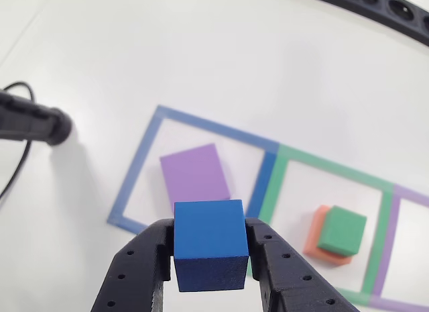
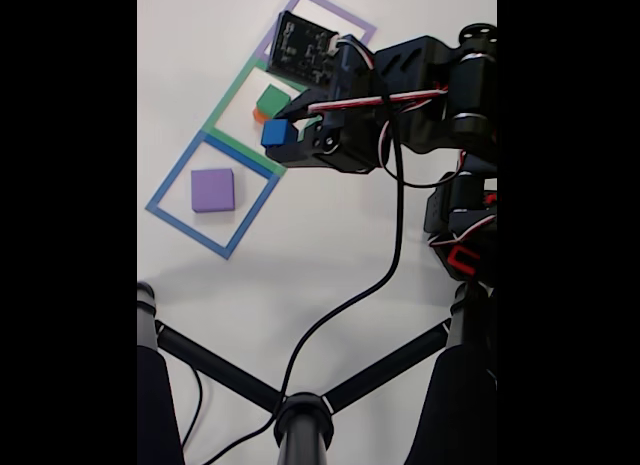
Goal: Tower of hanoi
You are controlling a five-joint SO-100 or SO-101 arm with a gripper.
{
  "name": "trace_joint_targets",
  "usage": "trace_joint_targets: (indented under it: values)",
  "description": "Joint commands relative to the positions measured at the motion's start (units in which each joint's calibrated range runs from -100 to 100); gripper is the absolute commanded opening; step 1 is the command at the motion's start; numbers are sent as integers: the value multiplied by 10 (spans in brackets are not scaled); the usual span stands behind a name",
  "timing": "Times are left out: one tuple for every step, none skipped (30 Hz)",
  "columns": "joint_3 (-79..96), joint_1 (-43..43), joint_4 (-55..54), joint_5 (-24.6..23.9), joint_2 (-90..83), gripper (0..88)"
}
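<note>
- In the other view the gripper (image 1: 210, 258) fills the bottom centre of the frame, its two black fingers (image 1: 144, 268) pressed against the left and right faces of a blue cube (image 1: 210, 245), which sits clamped between them clear of the table.
- In the fixed view the same blue cube (image 2: 275, 133) shows at the tip of the gripper (image 2: 278, 135), upper centre of the frame, above the border between the blue and green outlines.
- Behind the cube in the other view, a flat purple block (image 1: 194, 174) lies inside the blue taped square (image 1: 137, 164), centre left of the frame.
- To the right, a green cube (image 1: 342, 230) rests on top of an orange block (image 1: 315, 238) inside the green taped square (image 1: 322, 164), lower right.
- A purple taped square (image 1: 409, 194) begins at the right edge.
- The white table (image 1: 201, 50) takes up the upper part of the frame.
- A black cable (image 2: 390, 245) hangs from the arm through the middle of the fixed view.
</note>
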Motion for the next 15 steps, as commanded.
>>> trace_joint_targets:
  values:
    - [157,1,-198,6,-23,4]
    - [193,1,-241,6,-23,4]
    - [242,0,-304,6,-22,6]
    - [283,-1,-363,6,-18,9]
    - [331,-3,-435,6,-11,11]
    - [370,-4,-501,6,-2,12]
    - [402,-6,-559,6,14,12]
    - [422,-9,-599,6,30,12]
    - [435,-10,-627,6,47,14]
    - [448,-12,-662,6,65,15]
    - [465,-13,-708,6,88,15]
    - [481,-13,-763,6,118,13]
    - [492,-13,-811,6,148,12]
    - [495,-14,-847,6,176,12]
    - [495,-14,-875,6,202,12]
